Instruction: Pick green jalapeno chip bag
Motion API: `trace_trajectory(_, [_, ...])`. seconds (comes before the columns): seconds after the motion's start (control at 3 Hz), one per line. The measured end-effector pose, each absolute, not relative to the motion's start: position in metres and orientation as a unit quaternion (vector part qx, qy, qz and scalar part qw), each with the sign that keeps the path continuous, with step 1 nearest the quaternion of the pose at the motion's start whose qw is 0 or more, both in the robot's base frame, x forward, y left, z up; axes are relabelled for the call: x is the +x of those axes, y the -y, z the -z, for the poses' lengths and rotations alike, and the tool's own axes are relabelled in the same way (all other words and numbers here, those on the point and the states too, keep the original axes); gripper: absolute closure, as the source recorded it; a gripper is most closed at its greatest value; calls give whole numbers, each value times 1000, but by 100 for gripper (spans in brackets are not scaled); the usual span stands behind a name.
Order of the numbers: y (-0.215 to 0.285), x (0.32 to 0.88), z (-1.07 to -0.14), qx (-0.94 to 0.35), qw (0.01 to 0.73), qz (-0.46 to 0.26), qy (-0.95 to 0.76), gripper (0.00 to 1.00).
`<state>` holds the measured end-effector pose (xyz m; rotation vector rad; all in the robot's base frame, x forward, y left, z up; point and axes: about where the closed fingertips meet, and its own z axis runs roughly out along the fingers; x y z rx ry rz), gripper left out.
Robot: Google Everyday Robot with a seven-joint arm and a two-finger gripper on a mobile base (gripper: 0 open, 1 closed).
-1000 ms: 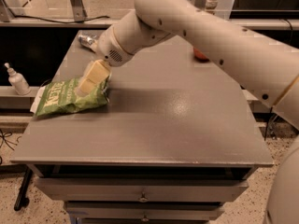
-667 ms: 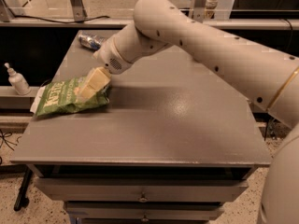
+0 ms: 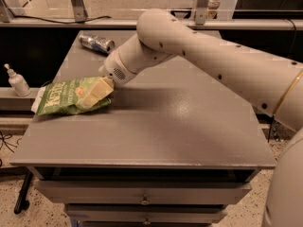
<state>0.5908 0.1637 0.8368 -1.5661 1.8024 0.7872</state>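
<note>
The green jalapeno chip bag (image 3: 59, 98) lies flat at the left edge of the grey table (image 3: 170, 126), with white lettering on top and a white edge at its left end. My gripper (image 3: 94, 93) is down on the right end of the bag and touching it, at the tip of the large cream arm (image 3: 203, 56) that reaches in from the right. The bag's right end is partly hidden under the gripper.
A silver drink can (image 3: 96, 42) lies on its side at the table's far left corner. A white pump bottle (image 3: 18, 82) stands on a ledge left of the table. Drawers (image 3: 142, 193) sit below the table's front edge.
The arm's elbow has swung left and lower over the table. The gripper has come down onto the right end of the bag, and the bag has not moved.
</note>
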Motion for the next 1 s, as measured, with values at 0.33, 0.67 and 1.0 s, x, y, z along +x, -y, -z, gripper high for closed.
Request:
trace_trajectory(0.33, [-157, 590, -835, -581, 307, -298, -692, 41])
trace_trajectory(0.67, [-152, 590, -853, -580, 321, -290, -691, 64])
trace_trajectory(1.0, [-153, 587, -894, -587, 354, -276, -674, 86])
